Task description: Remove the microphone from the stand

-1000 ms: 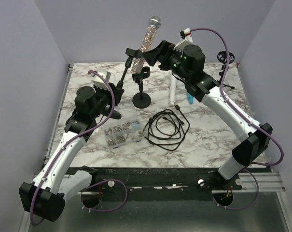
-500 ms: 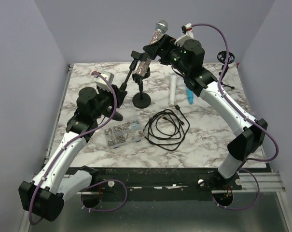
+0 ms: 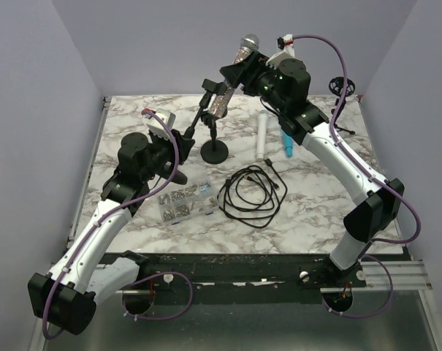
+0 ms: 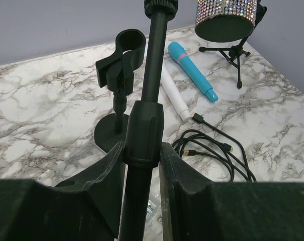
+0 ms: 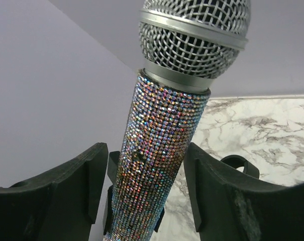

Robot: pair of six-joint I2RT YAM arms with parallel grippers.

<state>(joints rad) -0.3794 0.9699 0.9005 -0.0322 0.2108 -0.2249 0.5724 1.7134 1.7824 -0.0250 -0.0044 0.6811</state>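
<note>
The glittery microphone (image 3: 230,79) with a silver mesh head sits in the clip of a black stand (image 3: 195,121), tilted up to the right. My left gripper (image 3: 183,135) is shut on the stand's pole (image 4: 141,135), holding it off the table. My right gripper (image 3: 237,73) is open around the microphone body (image 5: 159,150), a finger (image 5: 212,186) on each side with a gap to each. The stand's clip (image 5: 111,165) shows behind the microphone. The microphone's lower end (image 4: 224,17) shows in the left wrist view.
A second short stand (image 3: 215,150) with a round base and an empty clip (image 4: 124,55) stands mid-table. A white microphone (image 3: 261,135) and a blue one (image 3: 286,142) lie behind a coiled black cable (image 3: 251,191). A clear plastic box (image 3: 185,201) lies front left. A small tripod (image 3: 343,86) is at back right.
The held stand and microphone have shifted right and tilted more. My right gripper has risen, and its fingers now stand on both sides of the microphone body.
</note>
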